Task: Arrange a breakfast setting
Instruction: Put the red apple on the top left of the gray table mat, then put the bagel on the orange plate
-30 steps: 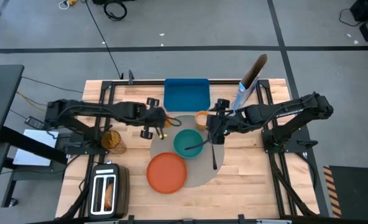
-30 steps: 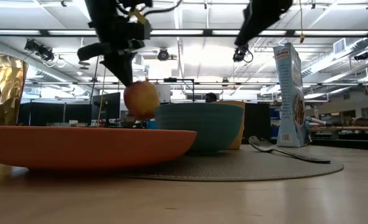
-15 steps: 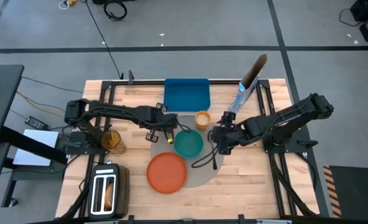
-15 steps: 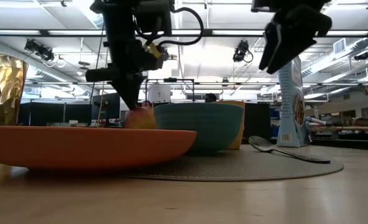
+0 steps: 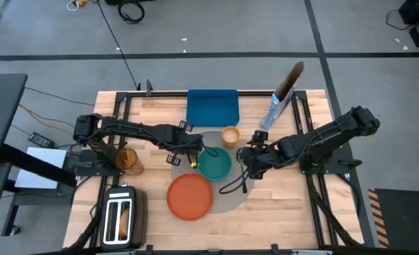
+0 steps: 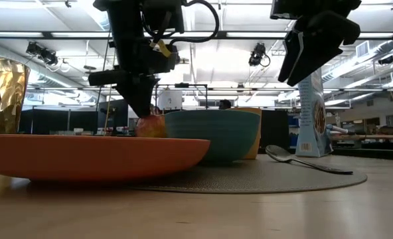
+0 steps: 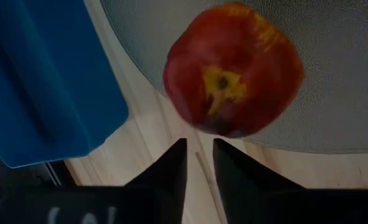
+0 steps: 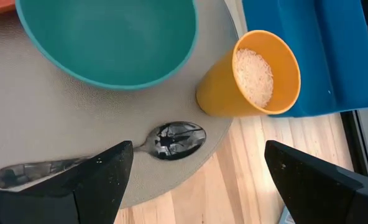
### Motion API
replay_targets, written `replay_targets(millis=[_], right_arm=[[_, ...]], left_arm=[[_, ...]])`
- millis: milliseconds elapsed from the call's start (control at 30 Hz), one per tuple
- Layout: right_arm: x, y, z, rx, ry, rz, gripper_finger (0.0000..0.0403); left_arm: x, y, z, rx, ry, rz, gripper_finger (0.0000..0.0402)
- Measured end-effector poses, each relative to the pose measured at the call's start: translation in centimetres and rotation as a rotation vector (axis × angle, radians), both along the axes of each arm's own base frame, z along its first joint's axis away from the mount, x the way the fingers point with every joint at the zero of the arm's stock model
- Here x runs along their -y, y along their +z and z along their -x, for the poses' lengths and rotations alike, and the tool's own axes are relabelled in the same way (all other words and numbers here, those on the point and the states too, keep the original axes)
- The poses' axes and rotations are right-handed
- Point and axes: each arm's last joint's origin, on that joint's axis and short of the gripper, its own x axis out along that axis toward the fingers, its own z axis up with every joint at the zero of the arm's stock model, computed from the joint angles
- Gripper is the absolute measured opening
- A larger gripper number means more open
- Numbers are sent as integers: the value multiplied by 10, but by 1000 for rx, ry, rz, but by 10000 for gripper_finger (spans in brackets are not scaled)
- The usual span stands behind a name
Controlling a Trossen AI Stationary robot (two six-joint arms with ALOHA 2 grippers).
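A red apple lies on the far left edge of the round grey mat, beside the teal bowl. My left gripper slants down just over the apple, its fingers a narrow gap apart with nothing between them. My right gripper hangs open above the metal spoon, which lies on the mat's right part. The orange plate rests on the mat's near part. The orange-yellow cup, holding white grains, stands at the mat's far edge. My left gripper's fingertips stand right at the side of the apple that faces them. Whether they touch it, I cannot tell. The apple rests on the mat with its yellow dimple turned toward the fingers.
A blue tray lies at the far edge and a cereal box stands at the far right. A toaster sits at the near left corner, and a golden tumbler stands left of the mat.
My left gripper has come down toward the mat's far left edge with the apple, which hung clear and now rests on the mat beside the bowl. My right gripper has sunk and moved toward the near edge, over the spoon.
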Motion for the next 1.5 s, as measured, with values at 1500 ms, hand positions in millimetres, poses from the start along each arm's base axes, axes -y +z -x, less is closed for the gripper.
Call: replay_targets(millis=[1500], right_arm=[[-17, 11, -14, 165, 120, -104, 372]], left_arm=[[94, 135, 131, 38, 823, 611, 137]])
